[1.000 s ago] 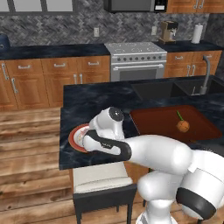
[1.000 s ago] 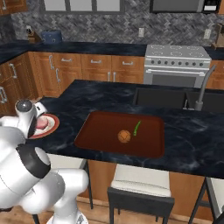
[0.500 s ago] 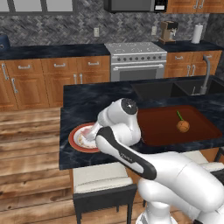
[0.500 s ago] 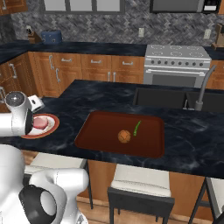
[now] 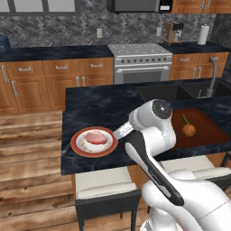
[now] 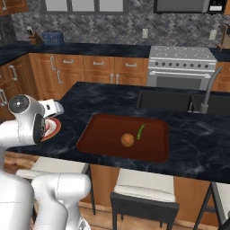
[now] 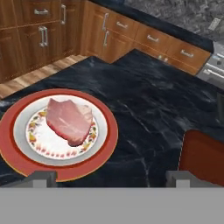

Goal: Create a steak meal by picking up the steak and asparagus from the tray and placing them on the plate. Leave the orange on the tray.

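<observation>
Hand view: my gripper (image 7: 109,177), jaws wide and holding nothing, beside the plate the steak (image 7: 69,120) is resting on.

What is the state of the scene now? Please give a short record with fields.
steak: flat pink raw steak lies on the round red-rimmed plate
asparagus: thin green asparagus stalk on the dark red-brown tray
orange: small orange ball on tray, beside asparagus
gripper: gripper open, empty, above counter beside plate
</observation>
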Robot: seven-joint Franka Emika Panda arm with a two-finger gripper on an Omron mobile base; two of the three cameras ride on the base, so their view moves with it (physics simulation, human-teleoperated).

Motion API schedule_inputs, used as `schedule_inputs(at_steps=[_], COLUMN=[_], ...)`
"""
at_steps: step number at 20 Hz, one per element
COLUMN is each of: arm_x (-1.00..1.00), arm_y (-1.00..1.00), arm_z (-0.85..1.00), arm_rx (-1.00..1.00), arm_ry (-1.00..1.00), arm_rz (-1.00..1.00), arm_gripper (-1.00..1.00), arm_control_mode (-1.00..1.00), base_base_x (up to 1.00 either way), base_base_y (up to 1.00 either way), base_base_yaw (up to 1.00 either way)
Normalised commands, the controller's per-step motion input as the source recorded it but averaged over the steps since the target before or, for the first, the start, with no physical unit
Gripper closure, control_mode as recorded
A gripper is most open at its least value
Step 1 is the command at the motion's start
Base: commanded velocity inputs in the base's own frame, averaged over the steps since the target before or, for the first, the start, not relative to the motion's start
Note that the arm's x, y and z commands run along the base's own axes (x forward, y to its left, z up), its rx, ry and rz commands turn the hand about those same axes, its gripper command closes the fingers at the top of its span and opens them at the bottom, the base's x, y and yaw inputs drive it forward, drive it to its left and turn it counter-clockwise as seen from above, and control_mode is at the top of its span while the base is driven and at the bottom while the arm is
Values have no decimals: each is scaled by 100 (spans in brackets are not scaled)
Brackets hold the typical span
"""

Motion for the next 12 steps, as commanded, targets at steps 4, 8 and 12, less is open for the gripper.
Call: schedule_inputs(at_steps=[4,8,12], arm_x=[-1,0,0], arm_y=[-100,-100,-100], arm_z=[56,47,19], arm_rx=[0,1,9], arm_ry=[2,7,8], arm_rz=[-33,-35,-30], arm_gripper=[-100,-100,-100], arm_control_mode=[-100,-100,-100], base_base_x=[0,0,0], base_base_y=[0,0,0], base_base_yaw=[0,0,0])
